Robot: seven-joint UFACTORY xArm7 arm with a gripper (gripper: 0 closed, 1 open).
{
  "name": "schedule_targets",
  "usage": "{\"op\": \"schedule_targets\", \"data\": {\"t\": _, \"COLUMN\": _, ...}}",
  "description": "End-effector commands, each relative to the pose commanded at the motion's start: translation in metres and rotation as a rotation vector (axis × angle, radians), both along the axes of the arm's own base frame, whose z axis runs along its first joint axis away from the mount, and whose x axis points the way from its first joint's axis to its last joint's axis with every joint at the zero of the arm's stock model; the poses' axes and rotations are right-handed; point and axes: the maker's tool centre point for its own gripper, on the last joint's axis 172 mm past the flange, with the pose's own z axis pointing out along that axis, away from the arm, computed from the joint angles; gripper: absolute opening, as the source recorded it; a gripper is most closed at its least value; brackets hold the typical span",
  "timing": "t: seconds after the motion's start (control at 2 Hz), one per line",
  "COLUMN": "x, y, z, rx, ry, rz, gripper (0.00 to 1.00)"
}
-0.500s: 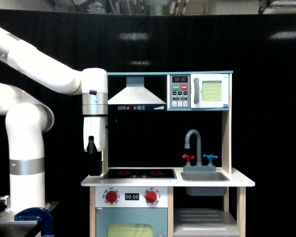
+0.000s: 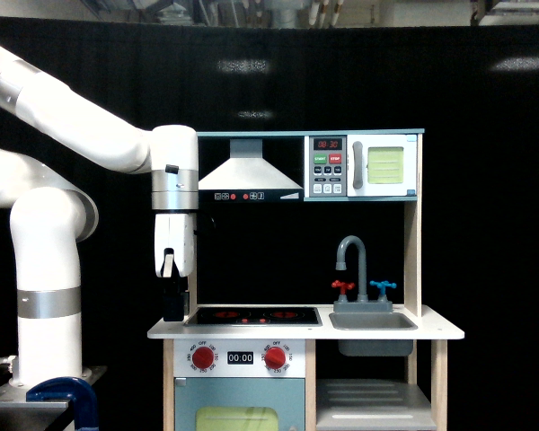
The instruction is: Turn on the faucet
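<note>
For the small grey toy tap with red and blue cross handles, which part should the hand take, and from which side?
Probably the red cross-shaped handle of the small grey gooseneck tap: its short arms give the fingers flat sides to pinch and twist. Come from above or from the front, since the curved spout overhangs nearby and the grey sink lies just beside it.

One faucet (image 2: 352, 260), two stove knobs (image 2: 203, 357)

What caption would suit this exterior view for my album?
White robot arm hangs its gripper beside the toy kitchen's stovetop, well short of the grey faucet by the sink.
</note>
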Motion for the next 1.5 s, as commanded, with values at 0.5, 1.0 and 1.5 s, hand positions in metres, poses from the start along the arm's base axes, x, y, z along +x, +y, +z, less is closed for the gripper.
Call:
{"op": "schedule_targets", "data": {"t": 0.5, "x": 0.028, "y": 0.015, "z": 0.001, "rx": 0.006, "ry": -0.052, "rz": 0.236, "gripper": 1.00}}
{"op": "schedule_targets", "data": {"t": 1.0, "x": 0.070, "y": 0.047, "z": 0.021, "rx": 0.064, "ry": -0.184, "rz": 0.575, "gripper": 1.00}}
{"op": "schedule_targets", "data": {"t": 1.5, "x": 0.106, "y": 0.123, "z": 0.048, "rx": 0.274, "ry": -0.389, "rz": 0.892, "gripper": 1.00}}
